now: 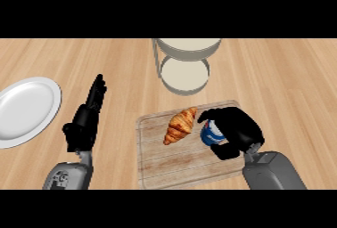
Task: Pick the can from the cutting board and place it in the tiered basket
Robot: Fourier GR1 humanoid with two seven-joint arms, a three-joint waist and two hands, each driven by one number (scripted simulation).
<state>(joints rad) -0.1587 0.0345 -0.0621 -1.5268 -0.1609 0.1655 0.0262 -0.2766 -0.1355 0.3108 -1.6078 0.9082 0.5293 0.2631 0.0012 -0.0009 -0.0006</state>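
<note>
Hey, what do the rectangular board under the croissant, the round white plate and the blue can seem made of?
The rectangular cutting board looks like pale matte wood: grain lines and plank seams show. The round white plate seems glazed ceramic, smooth and evenly shaded, though plastic is possible. The blue can, in the right hand, is probably printed metal, mostly hidden.

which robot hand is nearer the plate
Left. The left robot hand sits just right of the plate; the right robot hand is farther right, curled round the can at the cutting board.
</note>
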